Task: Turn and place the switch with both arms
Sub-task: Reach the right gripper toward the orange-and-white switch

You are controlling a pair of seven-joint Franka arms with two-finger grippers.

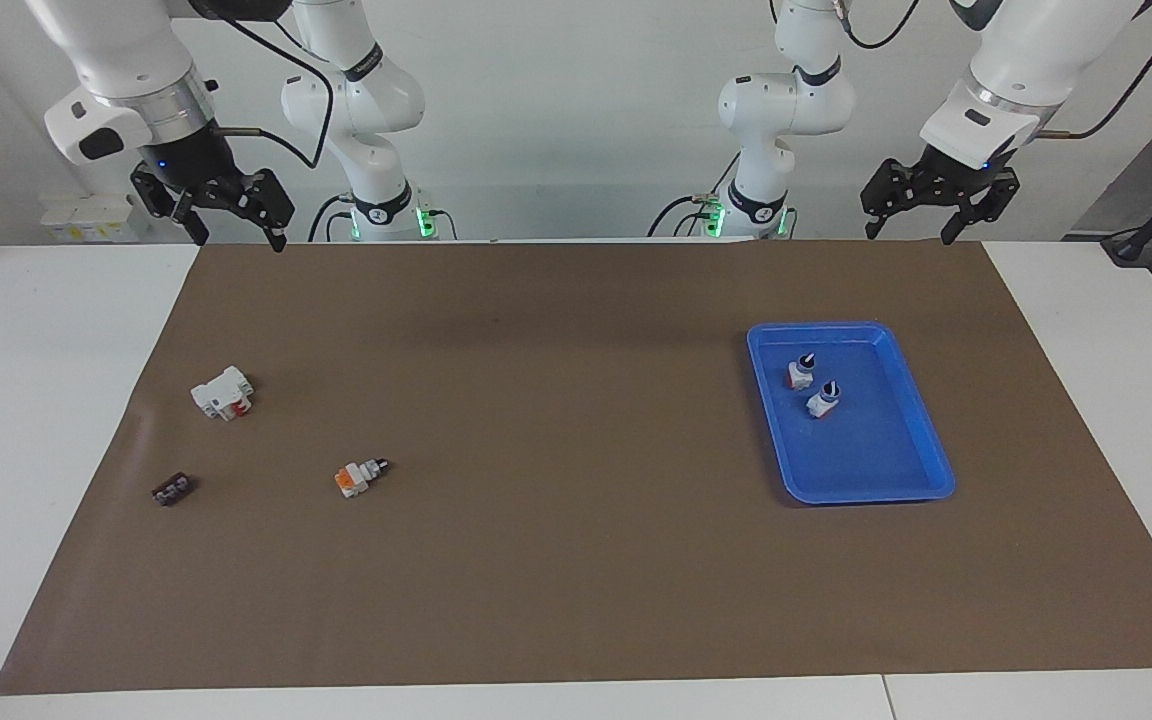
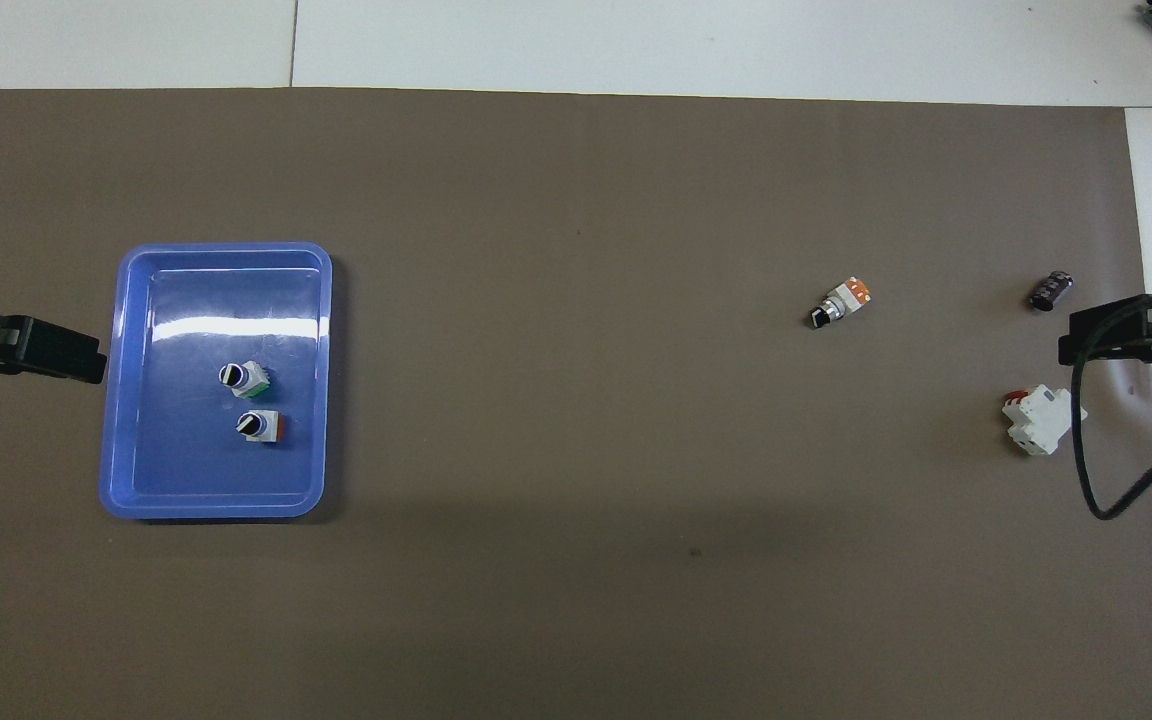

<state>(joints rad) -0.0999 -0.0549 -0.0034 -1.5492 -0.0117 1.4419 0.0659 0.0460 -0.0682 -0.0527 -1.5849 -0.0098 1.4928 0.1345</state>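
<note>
Now switch (image 1: 359,476) (image 2: 839,302) lies flat, knob toward robots.

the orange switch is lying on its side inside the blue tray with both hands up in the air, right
Not quite. The orange switch lies on its side on the brown mat, not in the blue tray; the facing view shows it. The left hand and right hand are raised.

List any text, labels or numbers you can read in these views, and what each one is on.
No text can be read in either view.
Switch: no marking legible.
Two switches in the blue tray: none legible.
White blocky part: too small to tell.
Small dark piece: pale marks, too small to read.
</note>
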